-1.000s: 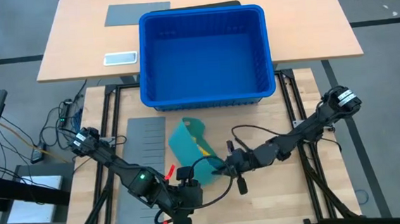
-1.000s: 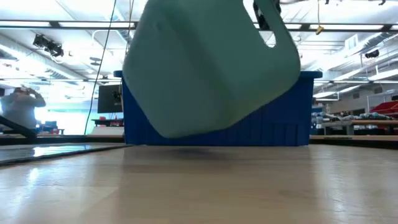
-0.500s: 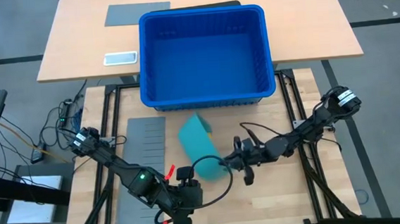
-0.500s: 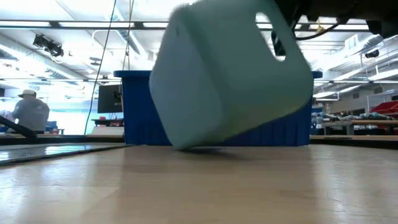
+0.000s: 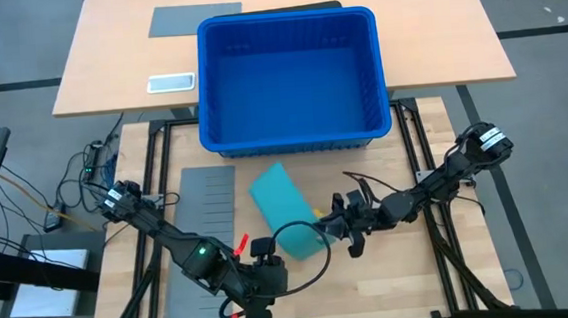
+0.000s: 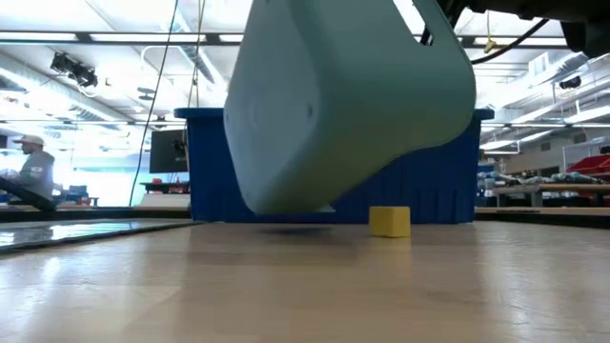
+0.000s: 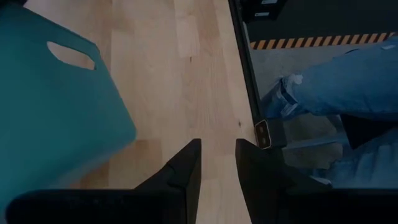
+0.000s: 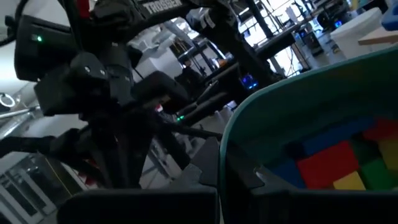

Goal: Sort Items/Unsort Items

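Currently, step in hand: unsorting — the teal tray (image 5: 287, 213) is lifted and tilted above the worktop (image 5: 392, 272) to tip out its blocks.
Right pincer (image 5: 340, 218): jaws together, clamped on the tray's rim, at mid-worktop.
Blocks in tray (image 8: 339, 163): red, blue, yellow and green, packed against the inside wall.
Spilled block: one yellow block (image 6: 389, 221) lies on the worktop, just below the raised tray and in front of the blue bin (image 5: 289, 76).
Left pincer (image 7: 214, 165): jaws partly apart, holding nothing, raised at the near edge beside the grey divider sheet (image 5: 203, 200).
Next move, judged: steeper tilt or a shake, so the remaining blocks slide out.
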### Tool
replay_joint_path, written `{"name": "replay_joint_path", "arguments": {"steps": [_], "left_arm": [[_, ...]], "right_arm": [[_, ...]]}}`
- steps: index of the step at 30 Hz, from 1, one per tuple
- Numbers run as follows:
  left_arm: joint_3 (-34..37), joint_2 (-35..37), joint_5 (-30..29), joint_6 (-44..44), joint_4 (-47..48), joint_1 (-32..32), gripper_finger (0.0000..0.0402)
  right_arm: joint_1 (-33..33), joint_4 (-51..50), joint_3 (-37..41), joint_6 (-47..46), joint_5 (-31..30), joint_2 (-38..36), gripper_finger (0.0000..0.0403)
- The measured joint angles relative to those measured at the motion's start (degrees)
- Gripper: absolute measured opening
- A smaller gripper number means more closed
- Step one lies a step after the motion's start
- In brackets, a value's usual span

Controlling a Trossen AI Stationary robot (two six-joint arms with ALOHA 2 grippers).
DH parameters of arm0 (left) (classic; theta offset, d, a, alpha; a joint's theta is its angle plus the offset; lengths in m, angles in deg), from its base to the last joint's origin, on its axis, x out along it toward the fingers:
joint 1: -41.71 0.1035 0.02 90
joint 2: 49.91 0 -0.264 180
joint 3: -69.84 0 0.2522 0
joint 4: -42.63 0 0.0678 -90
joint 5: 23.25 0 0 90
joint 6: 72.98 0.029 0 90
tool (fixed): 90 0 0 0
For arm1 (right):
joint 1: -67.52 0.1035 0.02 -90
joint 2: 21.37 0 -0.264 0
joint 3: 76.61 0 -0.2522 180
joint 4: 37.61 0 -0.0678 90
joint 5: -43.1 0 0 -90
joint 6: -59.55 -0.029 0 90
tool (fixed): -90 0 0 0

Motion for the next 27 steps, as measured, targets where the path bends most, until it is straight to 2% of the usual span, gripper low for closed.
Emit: {"name": "replay_joint_path", "arguments": {"steps": [7,27], "left_arm": [[0.0,0.0,0.4,0.0,0.0,0.0,0.0106],[0.0,0.0,2.8,-1.5,0.1,0.0,0.0106]], "right_arm": [[0.0,5.4,0.0,0.7,-0.5,0.0,0.0],[0.0,9.0,0.0,3.7,-0.9,0.0,0.0]]}}
